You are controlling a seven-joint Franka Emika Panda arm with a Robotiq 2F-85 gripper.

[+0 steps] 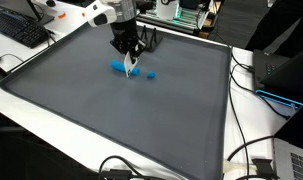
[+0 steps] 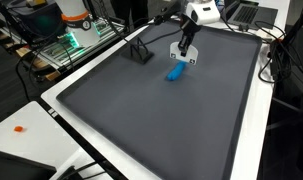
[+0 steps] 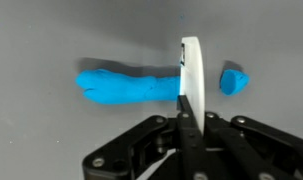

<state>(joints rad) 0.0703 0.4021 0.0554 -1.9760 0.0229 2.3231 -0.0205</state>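
Hand point(image 3: 188, 118): fingers together, clamped on thin white blade point(image 3: 191, 68). Blade upright, edge down, pressed across blue clay roll point(image 3: 126, 85) near one end. Small blue piece point(image 3: 233, 80) lies just beyond blade, apart from roll. In exterior view, hand point(image 1: 128, 52) stands directly above roll point(image 1: 119, 68). Roll and piece rest on grey mat point(image 1: 111, 120) covering desk point(image 1: 253, 125), toward mat's far edge.

white table point(image 1: 36, 125) carries a dark grey mat point(image 1: 101, 120); on it, upper middle of the frame, a blue roll point(image 1: 117, 68) and lump point(image 1: 150, 73)
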